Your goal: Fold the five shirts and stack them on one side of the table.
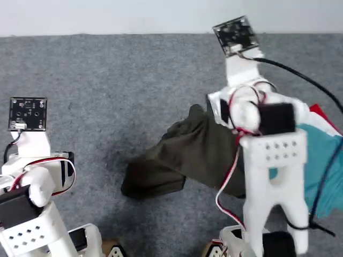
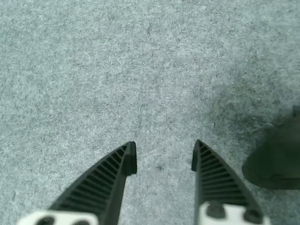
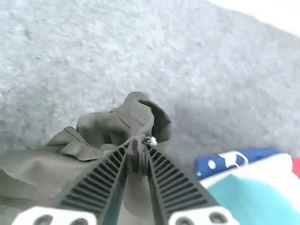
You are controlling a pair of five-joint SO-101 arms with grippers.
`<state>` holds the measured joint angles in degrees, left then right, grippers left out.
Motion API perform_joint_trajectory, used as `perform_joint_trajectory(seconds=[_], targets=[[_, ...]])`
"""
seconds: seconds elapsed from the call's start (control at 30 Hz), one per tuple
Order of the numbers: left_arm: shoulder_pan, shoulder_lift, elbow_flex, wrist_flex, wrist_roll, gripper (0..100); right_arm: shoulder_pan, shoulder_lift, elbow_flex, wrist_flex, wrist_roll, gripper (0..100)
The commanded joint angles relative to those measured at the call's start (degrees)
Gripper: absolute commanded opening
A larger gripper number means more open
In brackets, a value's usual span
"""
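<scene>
Olive shirt [image 1: 177, 155] lies bunched at the middle of the desk [image 1: 107, 69]. Your right claw [image 3: 138, 152] is closed tight on a raised fold of it. The left claw [image 2: 164, 157] hangs part open over bare desk with nothing in it, and the shirt's dark edge is near it.

The step in hand looks like spreading the shirt flat before folding. Lift the pinched fold only enough to free the cloth under it. Then draw it toward 12 o'clock so the body trails out smooth. Bring the left claw in to pin the loose end at 8 o'clock, or the whole bundle will probably slide along.

Open room runs from 9 through 12 o'clock, all bare grey surface. Stay away from 3 o'clock, where the teal shirt [image 1: 316, 144] and the red shirt [image 1: 324, 115] are heaped just beside the olive one. A wide sweep could drag them. The desk's far edge sits at 12 o'clock, so stop the pull short of it.
</scene>
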<state>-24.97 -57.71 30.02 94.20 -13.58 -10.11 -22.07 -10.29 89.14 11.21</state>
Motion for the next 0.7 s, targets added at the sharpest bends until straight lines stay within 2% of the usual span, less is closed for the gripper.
perform_joint_trajectory(seconds=[0.0, 0.1, 0.27, 0.43, 0.57, 0.67], targets=[[0.0, 0.2, -0.5, -0.9, -0.3, 20, 3.6, -3.0, -4.6, 5.4, 1.2, 1.0], [0.1, 0.4, -0.5, -2.5, 0.5, 20, 7.4, -3.0, -7.5, 14.4, 4.3, 1.0], [8.1, 7.8, -1.1, -2.8, 3.8, 20, 19.3, -9.5, 2.8, 14.0, 7.2, 0.9], [19.3, 24.5, -11.9, -3.1, 8.0, 20, 25.6, -16.1, 25.0, 14.0, 10.3, 0.9], [28.5, 40.4, -23.0, -4.1, 13.1, 20, 26.8, -19.4, 38.9, 14.0, 14.4, 0.9], [35.3, 52.4, -29.6, -3.9, 13.9, 20, 26.9, -20.0, 44.1, 14.0, 17.8, 0.9]])
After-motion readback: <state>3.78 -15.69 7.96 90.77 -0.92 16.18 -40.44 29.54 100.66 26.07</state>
